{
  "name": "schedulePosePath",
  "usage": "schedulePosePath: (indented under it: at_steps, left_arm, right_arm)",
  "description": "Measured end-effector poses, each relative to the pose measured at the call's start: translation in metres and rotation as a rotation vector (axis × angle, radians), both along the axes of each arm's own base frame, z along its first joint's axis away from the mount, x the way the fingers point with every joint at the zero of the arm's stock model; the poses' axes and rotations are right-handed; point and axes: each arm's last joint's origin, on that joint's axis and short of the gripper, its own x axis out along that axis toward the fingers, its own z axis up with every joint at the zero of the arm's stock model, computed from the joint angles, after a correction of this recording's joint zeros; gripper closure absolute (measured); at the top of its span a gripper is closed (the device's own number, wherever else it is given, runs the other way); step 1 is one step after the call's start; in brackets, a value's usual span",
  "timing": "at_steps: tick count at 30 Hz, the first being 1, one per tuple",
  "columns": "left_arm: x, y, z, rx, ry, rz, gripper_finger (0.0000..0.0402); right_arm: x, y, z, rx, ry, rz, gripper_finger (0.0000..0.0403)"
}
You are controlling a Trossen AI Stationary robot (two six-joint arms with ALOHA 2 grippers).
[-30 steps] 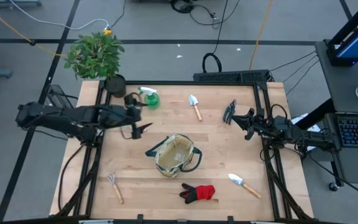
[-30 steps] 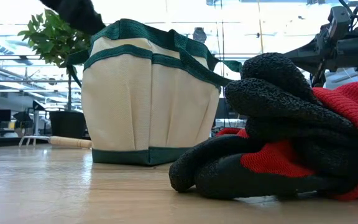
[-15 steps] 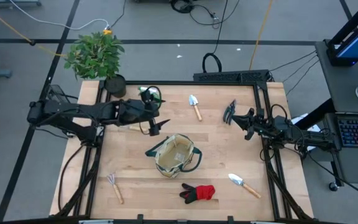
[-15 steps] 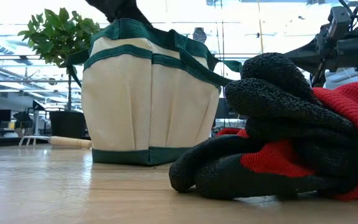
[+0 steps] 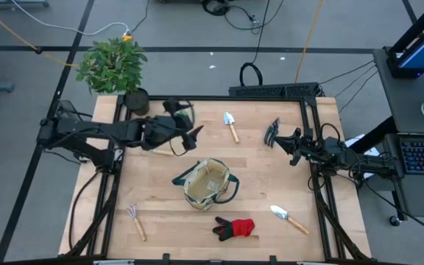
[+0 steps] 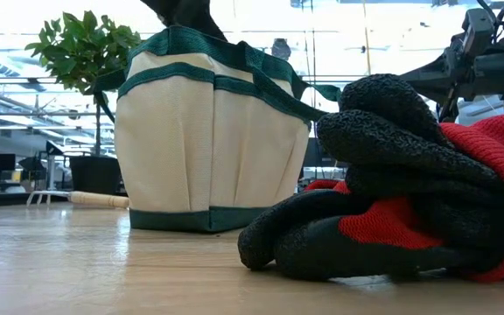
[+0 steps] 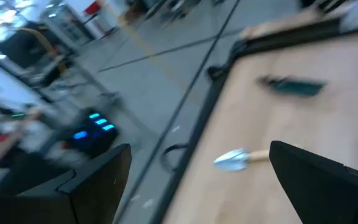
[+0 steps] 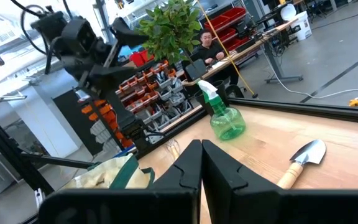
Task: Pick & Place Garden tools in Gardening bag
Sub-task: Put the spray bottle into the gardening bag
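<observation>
The beige gardening bag (image 5: 208, 182) with green trim stands open at the table's middle; it also shows in the low view (image 6: 208, 140). My left gripper (image 5: 191, 136) is open and empty, above the table on the bag's far left. It points at a wooden-handled trowel (image 7: 238, 158), which lies at the far middle of the table (image 5: 231, 125). The green spray bottle (image 5: 179, 115) stands partly under my left arm. My right gripper (image 8: 201, 163) is shut and empty beside the black shears (image 5: 273, 129) at the far right.
A second trowel (image 5: 289, 218) lies at the near right. Red-and-black gloves (image 5: 234, 228) lie near the front edge, and a small rake (image 5: 136, 221) at the near left. A potted plant (image 5: 116, 66) stands at the far left corner. A person (image 8: 207, 43) sits beyond the table.
My left gripper has gone toward the table's right edge, then toward the far edge. It has turned to point toward the far right, at the trowel. My right arm has kept still.
</observation>
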Motion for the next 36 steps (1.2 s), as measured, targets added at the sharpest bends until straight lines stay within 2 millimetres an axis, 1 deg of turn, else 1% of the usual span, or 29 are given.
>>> schedulePosePath:
  at_steps: [2, 6, 8, 10, 14, 18, 23, 31, 36]
  left_arm:
    - [0.009, 0.005, 0.006, 0.027, 0.054, 0.036, 0.0011]
    - [0.028, 0.018, 0.003, 0.026, 0.222, 0.078, 0.0011]
    - [0.034, 0.027, 0.001, 0.017, 0.286, 0.101, 0.0011]
    - [0.04, 0.038, 0.003, 0.001, 0.305, 0.138, 0.0011]
    - [0.045, 0.059, 0.003, -0.043, 0.384, 0.164, 0.0011]
    - [0.044, 0.08, 0.003, -0.147, 0.427, 0.179, 0.0011]
    - [0.034, 0.103, -0.009, -0.255, 0.527, 0.247, 0.0011]
    - [0.025, 0.122, -0.019, -0.346, 0.597, 0.265, 0.0011]
    - [0.021, 0.125, -0.028, -0.38, 0.68, 0.282, 0.0011]
  right_arm:
    - [0.0, 0.0, 0.0, 0.0, 0.001, 0.0, 0.0403]
    - [0.0, 0.0, 0.0, 0.0, 0.003, 0.0, 0.0403]
    - [0.0, 0.0, 0.0, 0.0, 0.003, 0.0, 0.0403]
    - [0.0, 0.0, 0.0, 0.0, 0.003, 0.0, 0.0403]
    - [0.0, 0.0, 0.0, 0.0, 0.003, 0.0, 0.0403]
    - [0.0, 0.0, 0.0, 0.0, 0.004, 0.0, 0.0403]
    - [0.0, 0.0, 0.0, 0.0, 0.003, 0.0, 0.0403]
    - [0.0, 0.0, 0.0, 0.0, 0.004, 0.0, 0.0403]
    - [0.0, 0.0, 0.0, 0.0, 0.004, 0.0, 0.0403]
